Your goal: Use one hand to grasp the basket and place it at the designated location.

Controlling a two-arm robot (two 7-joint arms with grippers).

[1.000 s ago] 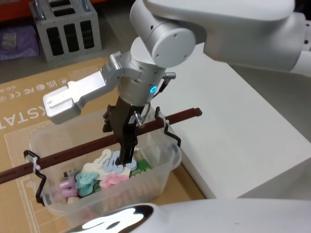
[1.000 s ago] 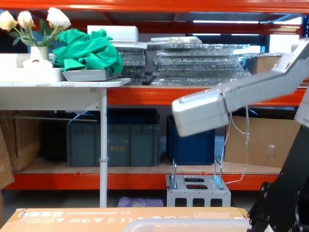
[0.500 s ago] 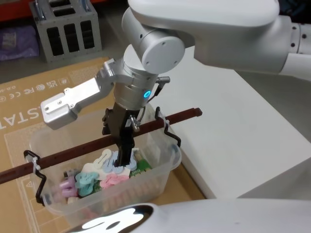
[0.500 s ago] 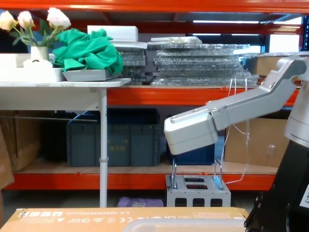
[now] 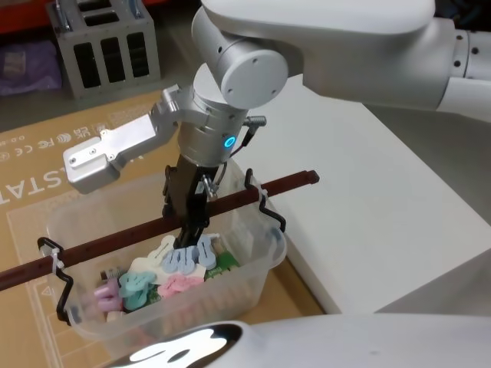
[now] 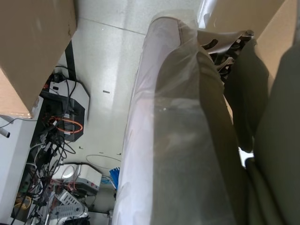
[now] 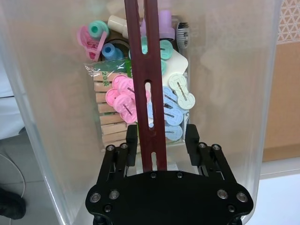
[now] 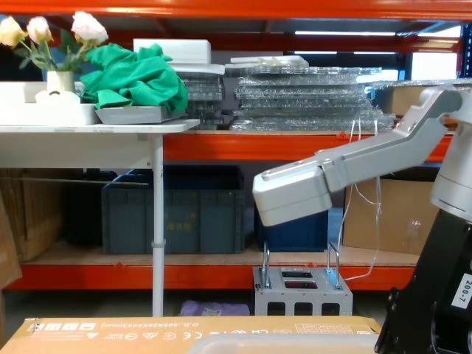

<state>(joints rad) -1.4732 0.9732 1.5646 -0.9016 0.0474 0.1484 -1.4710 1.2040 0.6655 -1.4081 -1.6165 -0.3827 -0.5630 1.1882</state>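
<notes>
Right hand (image 7: 161, 134) hangs with fingers (image 7: 131, 140) spread, not yet clamped, around the brown handle (image 5: 115, 238) of the basket (image 5: 270, 257) on cardboard (image 5: 46, 153) beside the table (image 5: 368, 199); a loose grip could tip it and dump the clips (image 5: 165, 280).
</notes>
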